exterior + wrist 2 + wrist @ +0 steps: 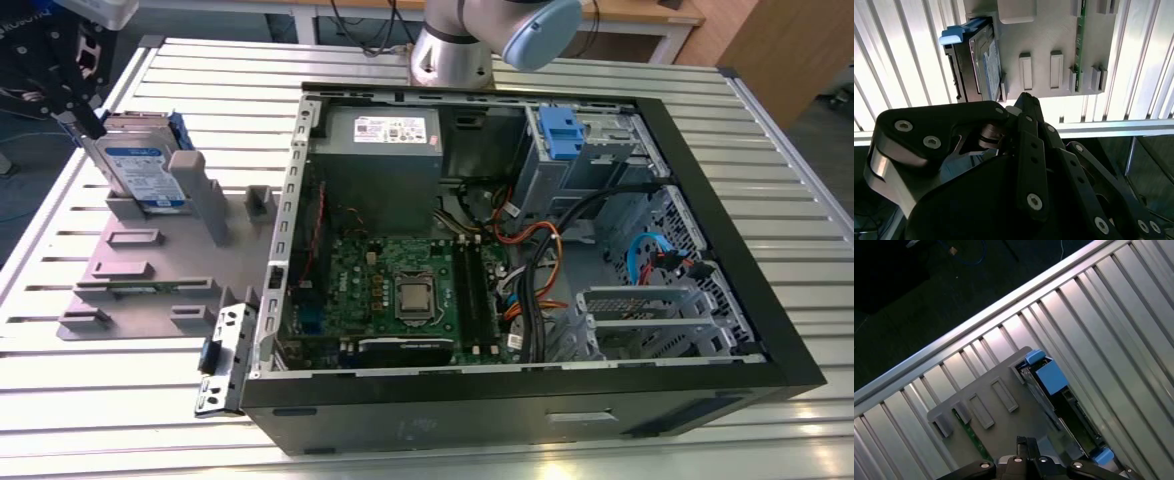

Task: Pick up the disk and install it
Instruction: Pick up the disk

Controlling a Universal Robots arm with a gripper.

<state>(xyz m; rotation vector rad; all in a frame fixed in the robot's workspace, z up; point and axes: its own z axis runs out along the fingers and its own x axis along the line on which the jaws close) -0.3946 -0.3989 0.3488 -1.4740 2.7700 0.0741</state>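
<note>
Evidently my claw [1022, 441], pressed together and empty, hovers near the upright disk [140, 168] in its grey holder [134, 292]; I judge it must spread and square up first.

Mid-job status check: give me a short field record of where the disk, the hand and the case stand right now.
disk: upright on edge in the grey fixture plate, to the exterior view's left of the case
hand: at the disk's upper corner, shut, holding nothing; contact cannot be told
computer case: side open, lying on the slatted table
task state: disk not yet picked up
</note>
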